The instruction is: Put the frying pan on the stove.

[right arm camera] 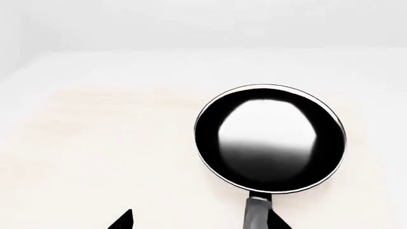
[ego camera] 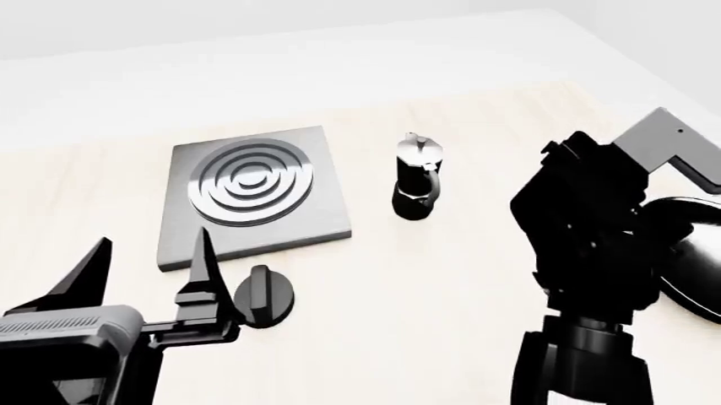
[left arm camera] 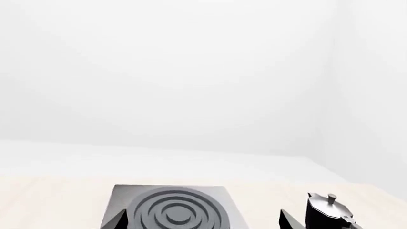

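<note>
The frying pan (right arm camera: 270, 138) lies flat on the light table, glossy black with a thin silver rim. Its handle (right arm camera: 258, 212) points toward my right gripper (right arm camera: 200, 220), which is open, and lies just inside one fingertip (right arm camera: 278, 222). In the head view only the pan's edge (ego camera: 690, 253) shows at the far right, behind my right arm (ego camera: 586, 245). The stove (ego camera: 253, 194) is a grey square plate with concentric rings at the table's left. My left gripper (ego camera: 147, 283) is open and empty, in front of the stove (left arm camera: 173, 210).
A black and silver moka pot (ego camera: 417, 177) stands upright just right of the stove and also shows in the left wrist view (left arm camera: 330, 210). A small black round knob (ego camera: 265, 295) sits on the table in front of the stove, close to my left gripper.
</note>
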{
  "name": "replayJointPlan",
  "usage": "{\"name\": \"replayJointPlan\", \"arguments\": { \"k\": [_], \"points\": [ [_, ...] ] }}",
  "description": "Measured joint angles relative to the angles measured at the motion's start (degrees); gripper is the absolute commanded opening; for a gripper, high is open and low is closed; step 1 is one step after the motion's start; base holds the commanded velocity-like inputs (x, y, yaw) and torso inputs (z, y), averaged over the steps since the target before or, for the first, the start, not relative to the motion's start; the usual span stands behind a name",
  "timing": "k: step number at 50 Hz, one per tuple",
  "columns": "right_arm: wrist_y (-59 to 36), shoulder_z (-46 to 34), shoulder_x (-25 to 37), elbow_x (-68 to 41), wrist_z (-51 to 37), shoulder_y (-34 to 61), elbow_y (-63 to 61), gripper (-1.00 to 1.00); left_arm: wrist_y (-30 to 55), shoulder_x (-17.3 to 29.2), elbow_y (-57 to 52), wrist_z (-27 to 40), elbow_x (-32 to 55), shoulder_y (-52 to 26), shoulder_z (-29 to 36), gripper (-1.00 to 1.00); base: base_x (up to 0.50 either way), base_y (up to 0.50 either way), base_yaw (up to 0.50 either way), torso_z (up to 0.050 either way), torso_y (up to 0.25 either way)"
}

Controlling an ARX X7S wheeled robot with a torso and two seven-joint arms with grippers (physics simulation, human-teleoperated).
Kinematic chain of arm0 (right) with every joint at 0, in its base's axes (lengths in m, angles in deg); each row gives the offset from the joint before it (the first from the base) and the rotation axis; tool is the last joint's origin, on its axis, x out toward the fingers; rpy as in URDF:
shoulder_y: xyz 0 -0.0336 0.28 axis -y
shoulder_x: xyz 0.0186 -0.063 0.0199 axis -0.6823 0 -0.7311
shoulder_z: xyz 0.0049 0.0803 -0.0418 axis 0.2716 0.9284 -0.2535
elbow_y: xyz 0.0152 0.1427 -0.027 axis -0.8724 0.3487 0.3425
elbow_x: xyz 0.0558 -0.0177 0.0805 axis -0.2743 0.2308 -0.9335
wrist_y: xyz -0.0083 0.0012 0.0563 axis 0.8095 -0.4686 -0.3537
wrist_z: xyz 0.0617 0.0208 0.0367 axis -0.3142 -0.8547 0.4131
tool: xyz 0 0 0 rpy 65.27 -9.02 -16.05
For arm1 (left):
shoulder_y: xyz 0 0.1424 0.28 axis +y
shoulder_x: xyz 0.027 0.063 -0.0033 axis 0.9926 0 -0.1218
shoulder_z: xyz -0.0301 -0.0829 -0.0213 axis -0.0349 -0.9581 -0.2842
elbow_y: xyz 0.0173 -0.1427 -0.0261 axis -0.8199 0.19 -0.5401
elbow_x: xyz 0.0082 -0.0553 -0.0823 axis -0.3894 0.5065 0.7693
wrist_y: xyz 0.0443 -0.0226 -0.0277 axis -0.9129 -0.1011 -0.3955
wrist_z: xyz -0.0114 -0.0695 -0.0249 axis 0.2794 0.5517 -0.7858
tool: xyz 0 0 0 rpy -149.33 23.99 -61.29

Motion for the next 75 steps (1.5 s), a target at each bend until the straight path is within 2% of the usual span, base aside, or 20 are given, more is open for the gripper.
{"name": "replayJointPlan", "arguments": {
  "k": [17, 31, 48, 75],
  "points": [
    [3.1, -0.1, 1.2, -5.1, -6.2, 2.4, 7.9, 1.0, -0.6, 0.3, 1.0, 0.2, 0.8, -0.1, 0.1, 1.0, 0.0, 0.0, 0.0, 0.0, 0.0],
    [-0.1, -1.8, 3.4, -7.7, -5.1, 4.7, 12.1, 1.0, -1.3, 0.4, 2.1, 0.1, 0.6, -0.1, 0.5, 1.0, 0.0, 0.0, 0.0, 0.0, 0.0],
    [-5.7, 0.6, 5.6, -11.3, -6.6, 3.7, 12.4, 1.0, -1.8, 0.6, 2.8, 0.2, 0.7, -0.1, 0.9, 1.0, 0.0, 0.0, 0.0, 0.0, 0.0],
    [-0.5, 4.4, 6.3, -13.9, -3.3, 2.4, 16.6, 1.0, -2.7, 0.7, 4.7, 0.1, -0.4, -0.4, 2.4, 1.0, 0.0, 0.0, 0.0, 0.0, 0.0]
  ]
}}
